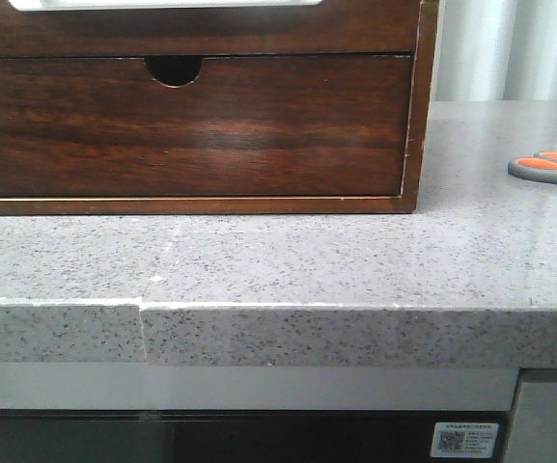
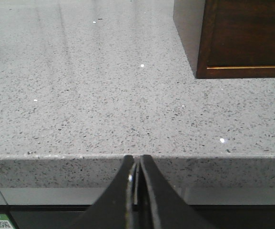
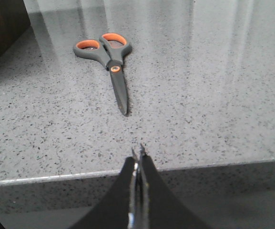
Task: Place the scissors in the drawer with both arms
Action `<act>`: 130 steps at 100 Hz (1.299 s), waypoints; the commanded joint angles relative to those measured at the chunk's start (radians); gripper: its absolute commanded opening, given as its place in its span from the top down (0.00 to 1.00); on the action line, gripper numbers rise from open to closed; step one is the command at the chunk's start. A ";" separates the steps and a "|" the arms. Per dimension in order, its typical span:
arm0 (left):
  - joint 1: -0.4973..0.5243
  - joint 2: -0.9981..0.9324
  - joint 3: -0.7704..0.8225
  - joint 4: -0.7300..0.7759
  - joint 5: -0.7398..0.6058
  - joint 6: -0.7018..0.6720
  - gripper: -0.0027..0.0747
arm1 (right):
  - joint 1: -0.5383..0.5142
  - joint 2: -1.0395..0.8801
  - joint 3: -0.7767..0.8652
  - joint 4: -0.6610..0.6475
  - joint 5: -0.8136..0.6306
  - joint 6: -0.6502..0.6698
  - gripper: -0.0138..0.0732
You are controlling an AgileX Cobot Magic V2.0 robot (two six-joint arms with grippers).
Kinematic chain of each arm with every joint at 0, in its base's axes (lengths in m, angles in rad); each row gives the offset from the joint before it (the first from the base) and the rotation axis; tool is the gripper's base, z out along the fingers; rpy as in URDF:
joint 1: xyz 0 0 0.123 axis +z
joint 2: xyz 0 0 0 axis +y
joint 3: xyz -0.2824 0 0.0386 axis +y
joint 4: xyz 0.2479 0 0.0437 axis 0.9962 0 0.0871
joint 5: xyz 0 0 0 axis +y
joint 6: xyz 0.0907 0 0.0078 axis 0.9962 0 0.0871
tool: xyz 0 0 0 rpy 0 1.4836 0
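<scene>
Resting on the speckled grey surface [image 1: 288,260], the wooden box [image 1: 191,106] shows you a closed notched drawer front [image 1: 186,125]; a white edge above it is barely in view. You find the scissors [image 3: 109,62] lying flat to the box's right, well apart from it, blades closed. Judge them light, rigid and thin, with smooth blades likely to slip: take them at the pivot or across the plastic handles. Your left fingers [image 2: 136,172] and right fingers [image 3: 138,164] are both pressed together, holding nothing, short of the surface edge.
</scene>
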 commanded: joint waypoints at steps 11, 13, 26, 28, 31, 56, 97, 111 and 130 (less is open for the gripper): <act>0.000 -0.031 0.024 -0.007 -0.035 0.001 0.99 | -0.006 -0.019 0.009 -0.001 -0.021 -0.008 0.91; 0.000 -0.031 0.024 -0.007 -0.035 0.001 0.99 | -0.006 -0.019 0.009 -0.001 -0.021 -0.008 0.91; 0.000 -0.031 0.024 -0.007 -0.035 0.001 0.99 | -0.006 -0.019 0.009 -0.001 -0.021 -0.008 0.91; 0.000 -0.031 0.024 -0.007 -0.035 0.001 0.99 | -0.006 -0.019 0.009 -0.001 -0.021 -0.008 0.91; 0.000 -0.031 0.024 -0.007 -0.035 0.001 0.99 | -0.006 -0.019 0.009 -0.001 -0.021 -0.008 0.91; 0.000 -0.031 0.024 -0.007 -0.035 0.001 0.99 | -0.006 -0.019 0.009 -0.001 -0.021 -0.008 0.91; 0.000 -0.031 0.024 0.002 -0.131 0.001 0.99 | -0.006 -0.019 0.009 -0.001 -0.104 -0.008 0.91; 0.000 -0.031 0.024 0.002 -0.172 0.001 0.99 | -0.006 -0.019 0.009 -0.001 -0.121 -0.008 0.91; 0.000 -0.031 0.024 0.002 -0.200 0.001 0.99 | -0.006 -0.019 0.009 -0.001 -0.182 -0.008 0.91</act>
